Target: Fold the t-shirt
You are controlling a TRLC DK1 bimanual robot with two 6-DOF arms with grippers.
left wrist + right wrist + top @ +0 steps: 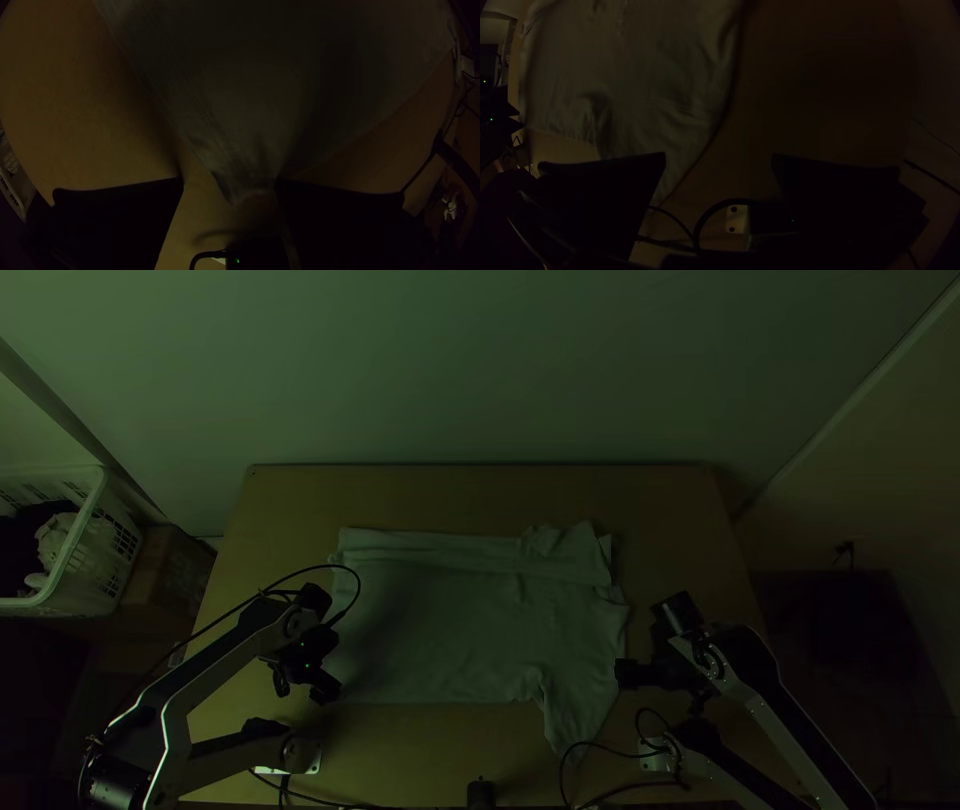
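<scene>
The grey-green t-shirt [450,620] lies mostly spread, with a folded band along its far side, bunched cloth at its far right and a sleeve pointing toward the near edge at right. Over its near left corner stands my left gripper [303,682], open; in the left wrist view a corner of the shirt [240,125] reaches between the fingers of the gripper [230,182], which are apart. My right gripper [660,685] is beside the right sleeve, open. In the right wrist view, the shirt [645,75] runs beneath one finger of the gripper [719,157].
Bare wood of the table [480,495] stretches beyond the shirt. A white basket [85,540] holding cloths stands off the left side, beside a brown box [165,570]. Black cables [600,748] loop near the sleeve, and a small dark object [481,794] sits at the near edge.
</scene>
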